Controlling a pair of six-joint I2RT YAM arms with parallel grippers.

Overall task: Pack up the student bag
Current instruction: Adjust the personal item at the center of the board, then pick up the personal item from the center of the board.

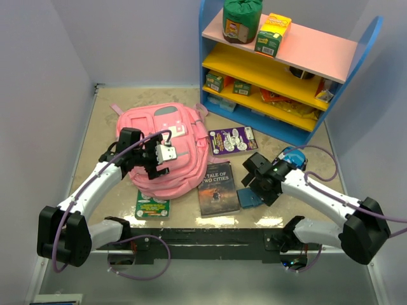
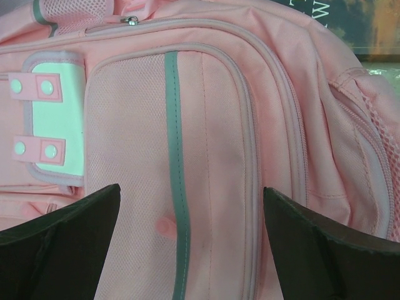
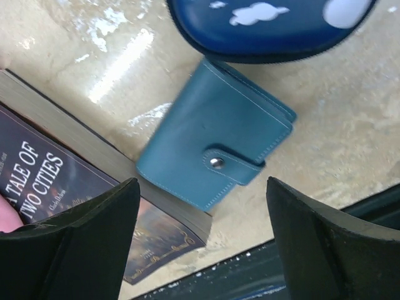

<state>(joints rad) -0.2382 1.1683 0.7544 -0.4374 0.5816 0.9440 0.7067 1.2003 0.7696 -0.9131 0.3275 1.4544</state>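
Quick rundown. The student bag [image 1: 166,147] lies flat, front side up, on the left-centre of the table [image 1: 102,121]. It's soft pink fabric, kinda puffy and rounded. Up close the front pocket [image 2: 206,162] has a fine mesh-ish weave, pink piping round the edge and a grey stripe [image 2: 175,156] stitched down it. Next to that is a pale patch [image 2: 59,119] w/ two pink tabs, each w/ round snaps.

The left gripper [image 2: 191,190] hangs right over that pocket, black fingers [image 2: 62,250] wide apart w/ nothing between them. Can't tell if the tips touch the fabric.

The right gripper [image 3: 201,184] is over a teal wallet [image 3: 215,150] w/ its fingers [image 3: 325,250] spread and not clamped on anything. The wallet is smooth leather-looking stuff, rectangular, w/ a strap tab and a metal snap, and it lies flat on the table. Its lower-left corner sits at the edge of a paperback [image 1: 217,189], "A Tale of Two Cities", dark glossy cover, page block visible. Just beyond the wallet is a rounded dark blue case [image 3: 269,25] w/ white cloud shapes and a zip edge.

Tabletop is beige, marbled and shiny. Also on it are a purple card-ish pack [image 1: 232,140] beside the bag's right side and a green/white flat pack [image 1: 152,205] at the bag's near edge. Far right corner has a blue shelf unit [image 1: 356,60] w/ pink and yellow boards.
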